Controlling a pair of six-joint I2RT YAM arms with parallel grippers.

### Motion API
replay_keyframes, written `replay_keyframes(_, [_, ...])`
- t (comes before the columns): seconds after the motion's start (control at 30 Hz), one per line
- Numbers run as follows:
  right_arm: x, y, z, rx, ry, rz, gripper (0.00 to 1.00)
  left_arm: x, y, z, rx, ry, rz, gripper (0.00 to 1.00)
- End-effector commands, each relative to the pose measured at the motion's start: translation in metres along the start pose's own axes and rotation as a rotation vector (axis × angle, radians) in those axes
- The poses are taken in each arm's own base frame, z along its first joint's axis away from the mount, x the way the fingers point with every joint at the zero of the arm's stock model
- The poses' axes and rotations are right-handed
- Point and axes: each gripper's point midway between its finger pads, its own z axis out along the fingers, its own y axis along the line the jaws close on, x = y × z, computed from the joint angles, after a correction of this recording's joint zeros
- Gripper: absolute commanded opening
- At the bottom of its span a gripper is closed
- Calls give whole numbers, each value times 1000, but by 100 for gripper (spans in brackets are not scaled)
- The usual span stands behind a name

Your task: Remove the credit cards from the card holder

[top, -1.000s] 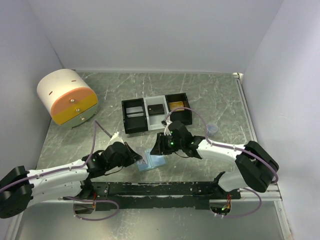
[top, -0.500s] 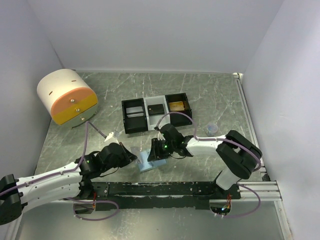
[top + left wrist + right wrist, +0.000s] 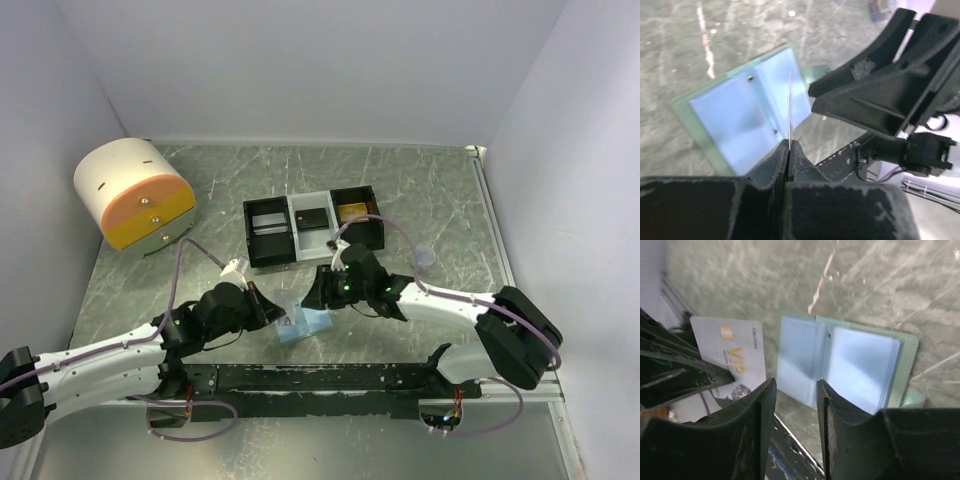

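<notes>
Now, L gripper pinching card, holder prob just beyond

the holder was sage green at the rim and pale blue inside. the card was pale grey with gold "vip" lettering and a gold chip. the table was grey-green, marbled with white streaks. the tray was black and white. the drum was white, fronted orange and yellow. the left gripper and right gripper were black.
</notes>
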Motion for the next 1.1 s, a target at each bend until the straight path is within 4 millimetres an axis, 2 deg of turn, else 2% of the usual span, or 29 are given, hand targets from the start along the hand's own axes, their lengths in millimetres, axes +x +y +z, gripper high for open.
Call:
replay_keyframes(0.0, [-27, 9, -19, -137, -128, 35, 39, -4, -46, -8, 223, -2, 52, 7])
replay_keyframes(0.1, [-35, 17, -34, -259, -165, 55, 42, -4, -57, -13, 298, -8, 56, 7])
replay_keyframes(0.27, [-38, 47, -54, -430, -188, 1, 51, -7, -69, -22, 394, -31, 44, 7])
replay_keyframes(0.4, [-38, 62, -69, -516, -217, -24, 57, -10, -77, -28, 433, -48, 45, 7])
replay_keyframes(0.53, [-37, 77, -80, -595, -207, -58, 57, -13, -87, -32, 465, -47, 63, 7])
replay_keyframes(0.77, [-31, 87, -83, -667, -162, -55, 46, -16, -107, -41, 551, -49, 77, 7])
replay_keyframes(1.07, [-24, 94, -88, -746, -121, -62, 31, -16, -120, -50, 623, -50, 90, 7])
